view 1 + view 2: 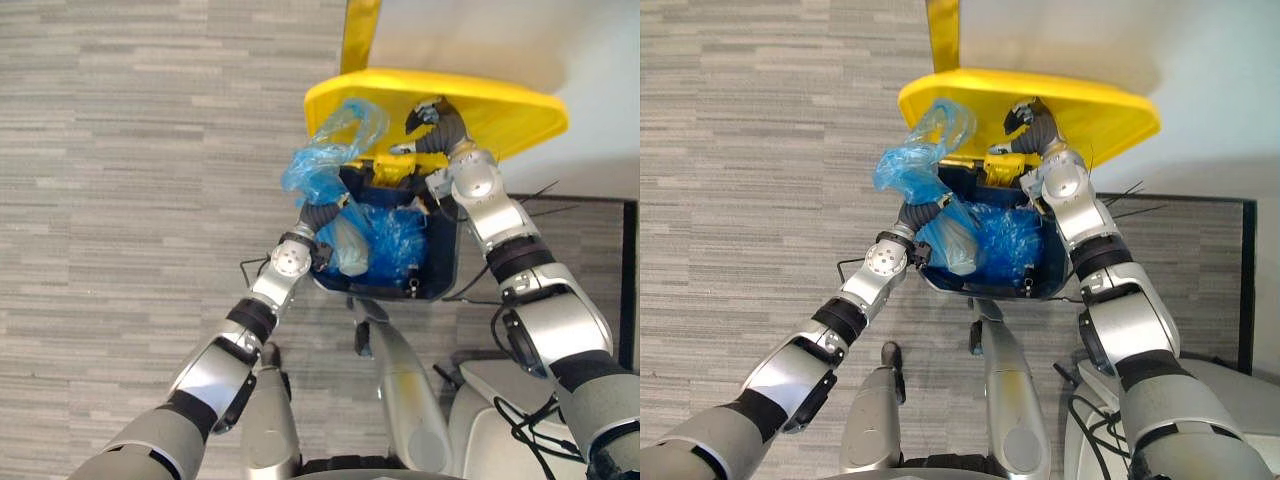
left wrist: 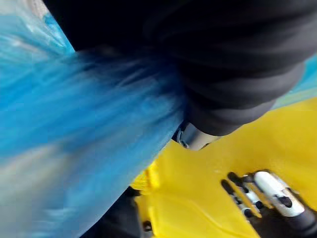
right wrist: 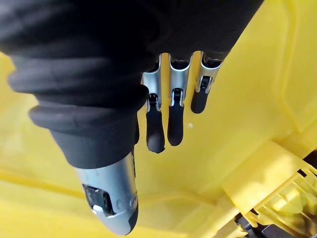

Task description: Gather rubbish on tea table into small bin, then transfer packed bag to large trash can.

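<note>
- Left eye view: the large trash can point(image 1: 448, 262) stands open on the grey floor point(image 1: 120, 150), with its yellow lid point(image 1: 500, 105) raised and leaning back.
- The right hand point(image 1: 430, 115) is up against the underside of the lid. In the right wrist view its fingers point(image 3: 154, 124) are stretched out straight, released, clasping nothing.
- The blue bag point(image 1: 325, 170) is at the can's mouth on the robot's left side. Its bunched top and a loop of plastic rise above the rim, and its pale-filled lower part hangs inside the can.
- The left hand point(image 1: 325, 215) reaches over the rim into the bag's plastic. It grips the bag.
- Left wrist view: blue plastic lies right against the hand's dark cover, with the lid beyond.
</note>
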Robot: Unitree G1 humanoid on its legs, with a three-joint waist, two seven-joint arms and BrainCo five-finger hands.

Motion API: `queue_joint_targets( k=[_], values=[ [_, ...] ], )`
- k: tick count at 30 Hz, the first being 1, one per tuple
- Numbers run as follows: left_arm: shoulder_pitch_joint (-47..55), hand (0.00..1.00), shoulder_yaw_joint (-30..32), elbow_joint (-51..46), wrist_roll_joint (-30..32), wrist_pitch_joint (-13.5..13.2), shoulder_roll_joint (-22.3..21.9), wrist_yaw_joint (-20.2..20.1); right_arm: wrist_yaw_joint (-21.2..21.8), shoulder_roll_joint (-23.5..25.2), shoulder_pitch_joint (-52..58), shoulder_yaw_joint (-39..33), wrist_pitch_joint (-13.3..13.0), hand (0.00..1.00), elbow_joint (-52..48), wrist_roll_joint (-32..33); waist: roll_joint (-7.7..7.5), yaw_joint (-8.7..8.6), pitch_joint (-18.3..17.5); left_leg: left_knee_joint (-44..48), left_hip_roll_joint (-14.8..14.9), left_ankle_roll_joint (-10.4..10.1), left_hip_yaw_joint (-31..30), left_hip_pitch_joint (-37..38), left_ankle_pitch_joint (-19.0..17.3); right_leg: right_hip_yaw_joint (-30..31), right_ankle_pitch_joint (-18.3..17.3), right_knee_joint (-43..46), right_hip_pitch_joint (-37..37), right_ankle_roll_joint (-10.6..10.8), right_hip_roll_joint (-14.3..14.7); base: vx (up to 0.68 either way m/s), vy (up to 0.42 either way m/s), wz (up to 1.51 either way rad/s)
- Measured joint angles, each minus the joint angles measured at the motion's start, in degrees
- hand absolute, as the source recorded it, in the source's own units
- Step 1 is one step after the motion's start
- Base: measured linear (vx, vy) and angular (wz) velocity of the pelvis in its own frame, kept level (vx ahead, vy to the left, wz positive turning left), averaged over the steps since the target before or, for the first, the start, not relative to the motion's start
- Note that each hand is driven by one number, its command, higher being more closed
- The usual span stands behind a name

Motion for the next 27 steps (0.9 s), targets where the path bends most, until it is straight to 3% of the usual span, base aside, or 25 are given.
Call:
queue_joint_targets(
  k=[4,5,11,19,25,27],
  values=[
    [-1.9,1.0,0.0,2.9,0.5,0.6,-1.7,-0.5,0.0,0.1,-2.2,1.7,0.0,0.0,-0.4,1.8,-0.21,-0.47,1.3,1.9,0.1,-0.2,1.8,-2.3,-1.1,1.6,0.9,0.1,-2.5,-0.8,0.5,0.07,0.021,-0.24],
    [-1.8,0.0,0.0,2.9,0.5,0.9,-2.7,-1.1,0.0,0.4,-2.2,1.7,0.0,0.0,-0.8,2.2,-0.2,-0.34,1.3,2.4,0.2,-0.2,2.1,-2.9,-1.5,1.7,0.8,0.1,-3.1,-0.7,0.6,0.08,0.008,-0.17],
    [-0.8,0.0,2.3,2.8,1.0,1.3,-6.9,-1.2,0.0,2.9,-2.2,1.8,0.2,0.0,-6.5,2.5,-0.19,-0.04,1.3,4.5,1.7,-0.8,4.6,-4.1,-3.0,3.0,0.8,1.7,-5.4,-0.8,1.8,0.08,0.004,-0.18],
    [-0.8,0.0,3.7,2.4,7.9,2.2,-9.5,-1.2,-0.5,4.5,-0.3,2.7,0.6,0.0,-9.6,2.7,-0.16,-0.03,1.3,5.5,3.2,-1.4,5.2,-3.7,-3.1,2.4,0.3,2.2,-4.8,-0.5,2.5,0.06,-0.011,-0.01],
    [3.5,0.0,6.7,0.4,9.6,2.6,-8.9,-1.3,-1.8,5.1,9.1,0.8,0.0,0.0,-19.9,1.4,-0.15,0.15,1.1,5.2,4.0,-1.7,5.0,0.1,-2.9,1.2,-0.2,2.4,-0.6,-0.9,2.3,0.04,0.007,0.11],
    [7.2,0.0,7.5,-0.1,10.8,2.6,-6.7,-1.3,-1.9,5.3,14.4,-1.3,-0.8,0.0,-21.9,-0.8,-0.24,0.32,1.0,4.4,3.9,-2.4,4.5,2.7,-2.4,0.1,-0.6,2.2,2.4,-0.7,1.8,0.02,0.028,0.33]
  ],
)
